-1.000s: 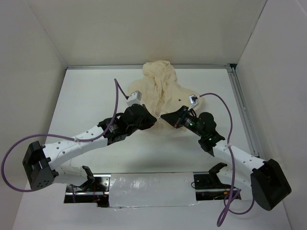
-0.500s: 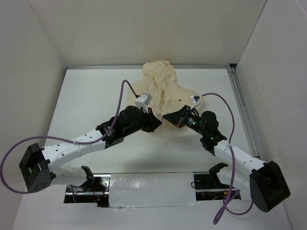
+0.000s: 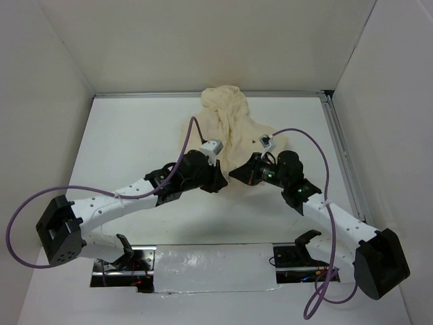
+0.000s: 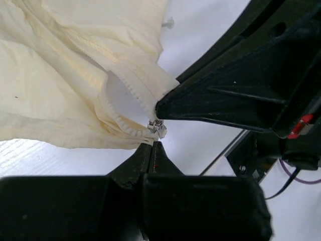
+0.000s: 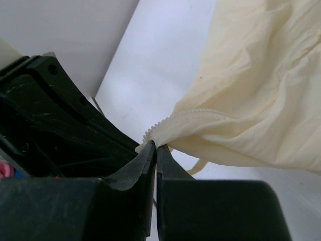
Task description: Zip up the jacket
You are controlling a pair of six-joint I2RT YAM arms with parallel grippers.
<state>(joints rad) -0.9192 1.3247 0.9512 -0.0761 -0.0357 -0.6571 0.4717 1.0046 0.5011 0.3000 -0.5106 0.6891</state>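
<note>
Two grippers meet at the near hem of the jacket [image 3: 233,128], which lies at the far middle of the table [image 3: 128,135], its hood bunched by the back wall [image 3: 216,47]. From above you can see the fingertips, and the wrist views show them too. Your left gripper [image 4: 154,146] is pinched closed on the hem just under the zipper pull [image 4: 157,128]. Your right gripper [image 5: 156,149] is clamped on the toothed edge [image 5: 180,115]. White table spreads left and toward you, and side walls [image 3: 40,95] close in.
</note>
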